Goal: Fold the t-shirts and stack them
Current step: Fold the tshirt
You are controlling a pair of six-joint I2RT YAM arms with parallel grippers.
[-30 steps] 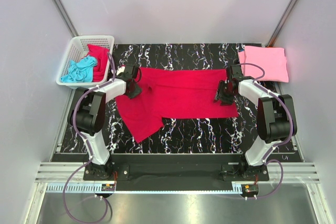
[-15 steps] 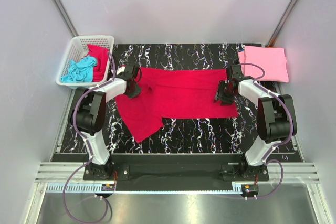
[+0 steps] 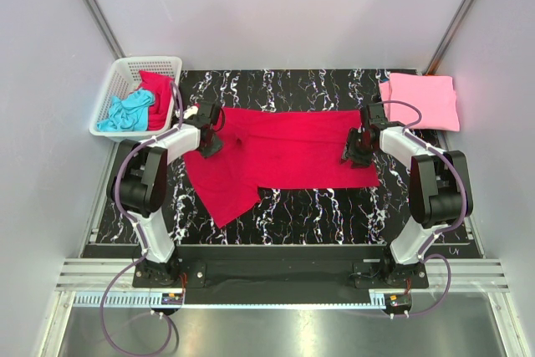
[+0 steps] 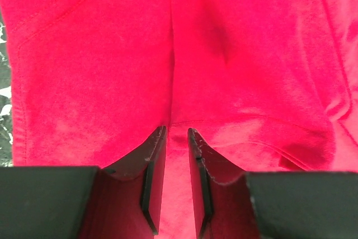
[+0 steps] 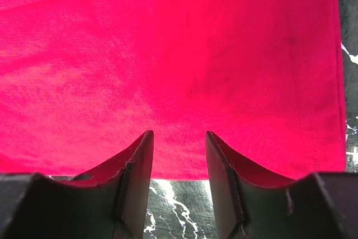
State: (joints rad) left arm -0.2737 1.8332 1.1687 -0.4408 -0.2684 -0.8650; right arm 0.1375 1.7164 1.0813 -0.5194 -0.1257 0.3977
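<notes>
A crimson red t-shirt [image 3: 284, 152] lies spread across the black marbled table, its left part hanging down toward the near edge. My left gripper [image 3: 209, 141] rests on the shirt's left end. In the left wrist view, the gripper [image 4: 176, 130] has its jaws a narrow gap apart, with the red fabric [image 4: 251, 54] showing between them and a crease running away from the tips. My right gripper [image 3: 355, 150] sits at the shirt's right end. The right wrist view shows this gripper [image 5: 179, 134] open, straddling the cloth's [image 5: 168, 54] hem.
A folded light pink t-shirt [image 3: 420, 99] lies at the table's back right corner. A white lattice basket [image 3: 117, 81] at the back left holds a turquoise shirt [image 3: 125, 112] and a red one [image 3: 157, 94]. Bare marbled table [image 5: 173, 200] shows under the right jaws.
</notes>
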